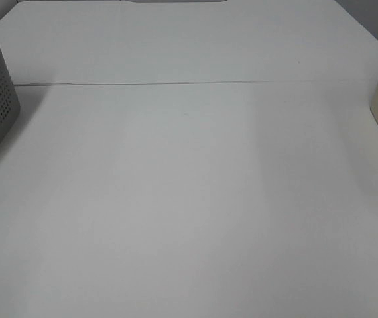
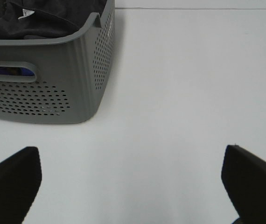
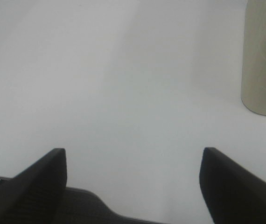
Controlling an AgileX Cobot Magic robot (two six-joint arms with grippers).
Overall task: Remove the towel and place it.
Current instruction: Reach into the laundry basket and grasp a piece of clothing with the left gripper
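Left gripper (image 2: 130, 158): jaws spread wide, holding nothing, over white table (image 2: 184, 93).
Towel (image 2: 58, 18): dark, bunched inside grey perforated basket (image 2: 53, 88).
Right gripper (image 3: 133, 156): jaws apart, empty; beige container (image 3: 263, 60) nearby.
High view: basket at table's left edge, container right.

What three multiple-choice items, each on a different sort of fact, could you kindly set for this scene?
1. Where does the towel lie? A spread on the table; B in the basket; C in a hand.
2. What colour is the basket? A grey; B red; C yellow.
3. How is the left hand? A shut on the towel; B shut on the basket; C open and empty.
Answers: 1 B, dark cloth shows above its rim; 2 A, perforated grey walls; 3 C, fingers wide apart, nothing between.
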